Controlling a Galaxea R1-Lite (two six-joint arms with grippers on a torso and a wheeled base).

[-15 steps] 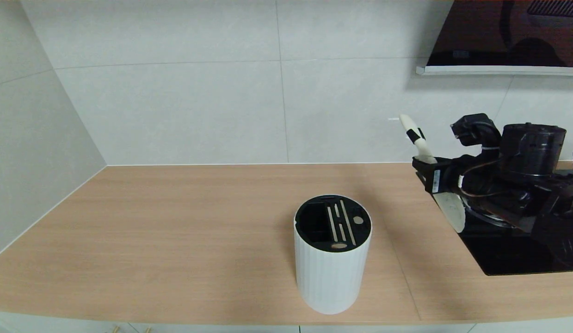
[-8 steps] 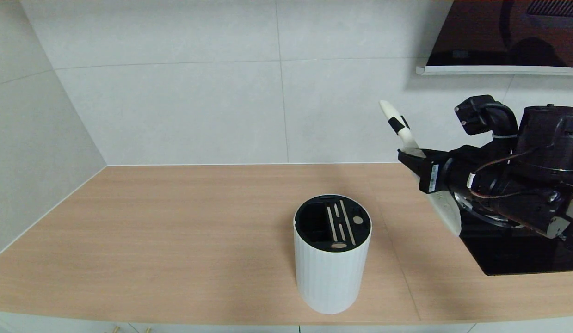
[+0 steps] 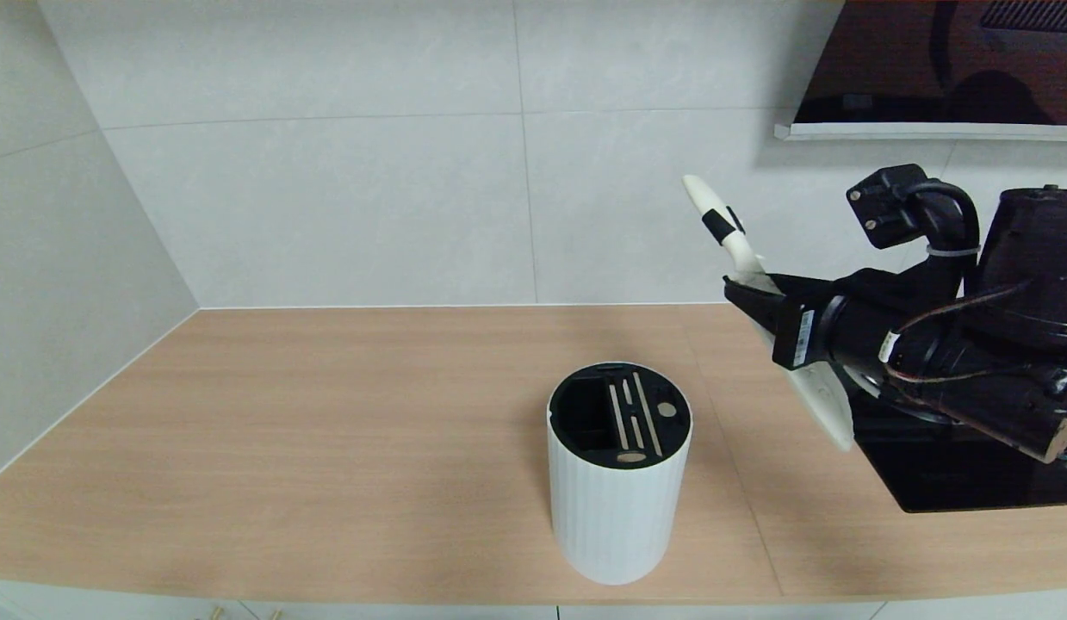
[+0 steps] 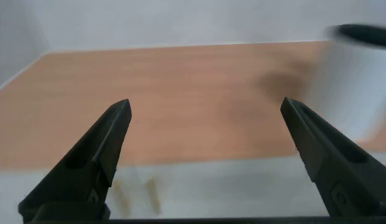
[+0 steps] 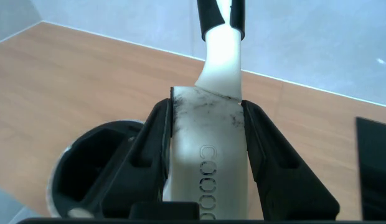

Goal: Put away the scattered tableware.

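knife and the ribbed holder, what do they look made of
Knife: likely ceramic or plastic; the blade is matte white with dark scuffs and no metallic shine.
Holder: probably plastic; matte white ribbed wall and a black slotted top.

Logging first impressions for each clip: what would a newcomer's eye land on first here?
The right gripper, above the wooden counter beside the black cooktop, is shut on a white knife, handle tilted up toward the wall and blade angled down. Next comes the white ribbed holder with a slotted black top, standing upright near the counter's front edge.
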